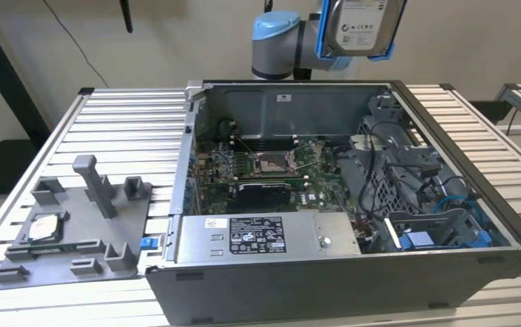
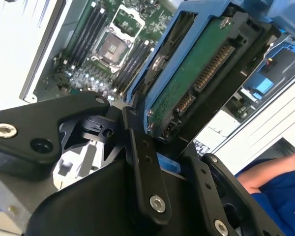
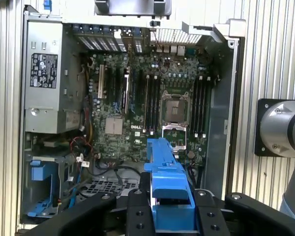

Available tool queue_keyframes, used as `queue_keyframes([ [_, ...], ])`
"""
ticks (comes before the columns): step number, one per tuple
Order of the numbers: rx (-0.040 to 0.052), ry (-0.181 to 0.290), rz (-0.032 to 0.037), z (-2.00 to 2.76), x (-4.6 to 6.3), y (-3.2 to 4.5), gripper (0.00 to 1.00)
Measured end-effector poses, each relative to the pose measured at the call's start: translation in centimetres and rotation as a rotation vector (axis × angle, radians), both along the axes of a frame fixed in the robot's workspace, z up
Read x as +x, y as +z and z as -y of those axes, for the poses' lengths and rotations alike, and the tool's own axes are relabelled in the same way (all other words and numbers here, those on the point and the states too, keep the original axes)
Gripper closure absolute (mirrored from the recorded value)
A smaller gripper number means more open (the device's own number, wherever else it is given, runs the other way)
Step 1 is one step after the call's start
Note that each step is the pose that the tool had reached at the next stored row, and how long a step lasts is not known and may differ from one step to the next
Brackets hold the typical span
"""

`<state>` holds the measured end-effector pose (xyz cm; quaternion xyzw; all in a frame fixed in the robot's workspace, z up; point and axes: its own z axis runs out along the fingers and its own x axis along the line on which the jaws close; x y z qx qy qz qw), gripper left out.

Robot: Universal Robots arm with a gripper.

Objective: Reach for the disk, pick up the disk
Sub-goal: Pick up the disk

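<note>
Black gripper [image 2: 160, 147] links sit closest to the lens in both wrist views, clamped on the disk [image 2: 196, 73]. Second wrist view: fingers [image 2: 142, 167] pinch the blue carrier rail at one end of the disk, green circuit board and connector row facing the camera. First wrist view: gripper [image 3: 171, 206] holds the blue carrier of the disk [image 3: 166, 172] edge-on, high over the open computer case [image 3: 226, 98].

Exterior view: disk [image 1: 362, 26] is up in the air at the top of frame, label side toward the camera, blue rails on both sides, held well above the rear wall of the computer case [image 1: 333, 279]. Arm [image 1: 278, 44] with its light-blue joint cap is just to the exterior view's left of the disk.

Below: case lies on its side, lid off, on the slatted tabletop [image 1: 124, 116]. Motherboard [image 1: 265, 167] with the empty processor socket in the middle, power supply [image 1: 260, 235] along the near wall, drive cage [image 1: 428, 235] with blue parts and cables to the exterior view's right.

Grey fixture tray [image 1: 69, 231] sits on the tabletop to the exterior view's left of the case, with a small flat processor chip [image 1: 44, 227] resting on it.

Blue sleeve [image 2: 280, 196] of a person shows at the edge of the second wrist view.
</note>
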<state>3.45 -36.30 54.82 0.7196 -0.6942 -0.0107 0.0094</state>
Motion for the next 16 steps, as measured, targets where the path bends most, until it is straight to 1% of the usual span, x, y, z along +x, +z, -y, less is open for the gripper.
queue_keyframes([
  [7, 0.0000, 0.000, 0.0001, 0.00, 1.4, 0.00, 1.00],
  [16, 0.0000, 0.000, 0.0000, 0.00, 1.7, 0.00, 1.00],
])
